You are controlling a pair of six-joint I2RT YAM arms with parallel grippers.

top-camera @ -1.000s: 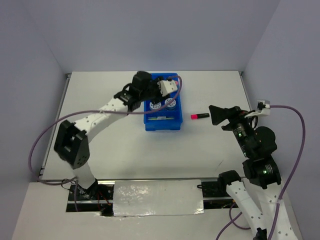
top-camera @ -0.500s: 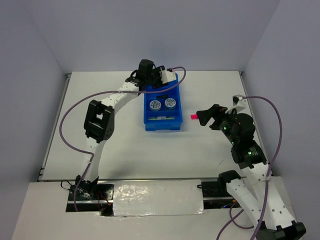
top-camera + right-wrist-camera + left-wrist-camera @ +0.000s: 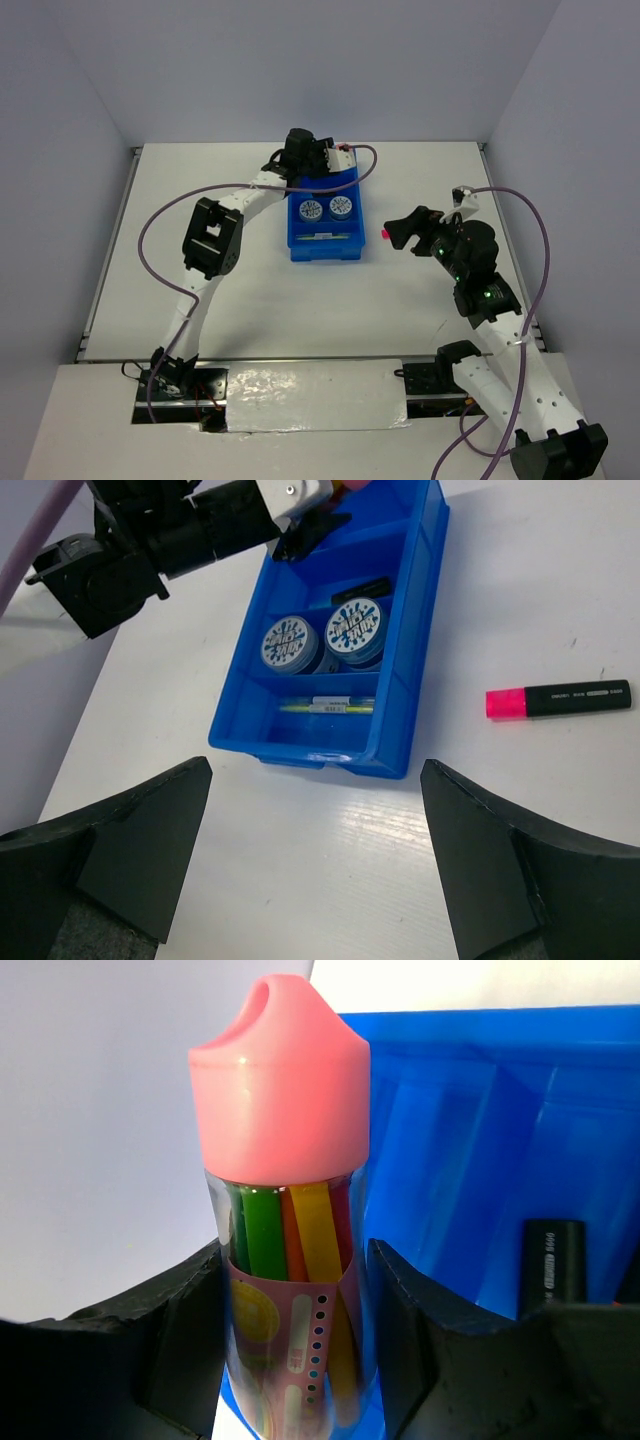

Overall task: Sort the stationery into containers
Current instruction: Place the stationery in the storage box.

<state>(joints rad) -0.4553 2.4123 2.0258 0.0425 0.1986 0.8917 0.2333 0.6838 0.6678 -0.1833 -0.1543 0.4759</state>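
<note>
While your left arm stretches long across the table to the far end of the bright blue rectangular plastic tray (image 3: 325, 256), the left gripper (image 3: 295, 1290) is clamped on the clear pink-capped cylinder of coloured sticks (image 3: 281, 1090), one finger on each side of the barrel. Your right arm is folded at the elbow with the wrist tipped down, and the right gripper (image 3: 310, 880) hangs with its jaws spread wide, holding nothing. You have the black marker with the pink end (image 3: 560, 699) lying flat on the table, beside the tray but apart from it. Two round blue-patterned tubs (image 3: 285, 645) sit side by side in the second compartment from the near end, and thin pale sticks (image 3: 325, 706) lie in the nearest one
</note>
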